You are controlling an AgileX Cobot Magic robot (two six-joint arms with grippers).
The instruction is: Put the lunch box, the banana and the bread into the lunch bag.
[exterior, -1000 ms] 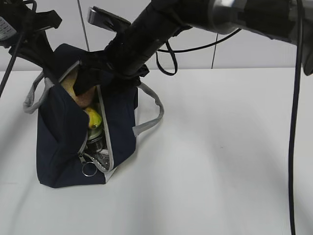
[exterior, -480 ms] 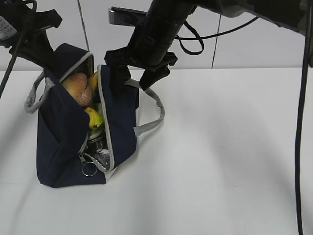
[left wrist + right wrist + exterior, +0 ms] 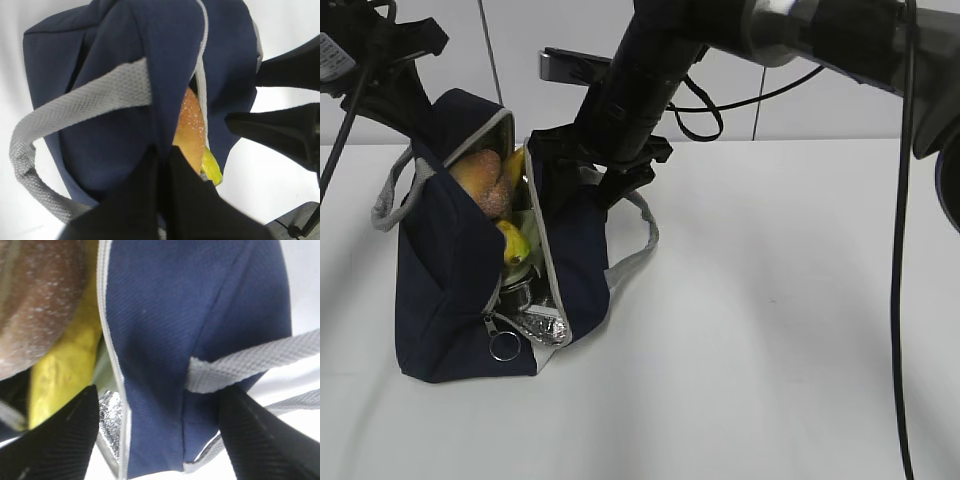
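Note:
The navy lunch bag (image 3: 450, 290) stands on the table with its zipper open. The bread (image 3: 480, 180) and the banana (image 3: 513, 243) sit in the opening, with a pale piece of the lunch box (image 3: 516, 283) under them. My left gripper (image 3: 418, 112) is shut on the bag's left flap (image 3: 125, 60), with the bread (image 3: 192, 122) and the banana (image 3: 211, 169) just beside it. My right gripper (image 3: 582, 172) is open and straddles the bag's right flap (image 3: 200, 315). One finger (image 3: 62, 437) is on the inner side by the banana (image 3: 62, 365), below the bread (image 3: 35, 305). The other finger is outside.
Grey strap handles hang at both sides of the bag (image 3: 635, 245), (image 3: 388, 205); one crosses the right wrist view (image 3: 245, 365). The zipper's ring pull (image 3: 502, 347) hangs low at the front. Silver foil lining (image 3: 107, 422) shows inside. White table (image 3: 770, 330), wall behind.
My right gripper came up out of the bag opening, leaving the bread inside, then came down open over the right flap. The flap has swung slightly outward. My left gripper has held still.

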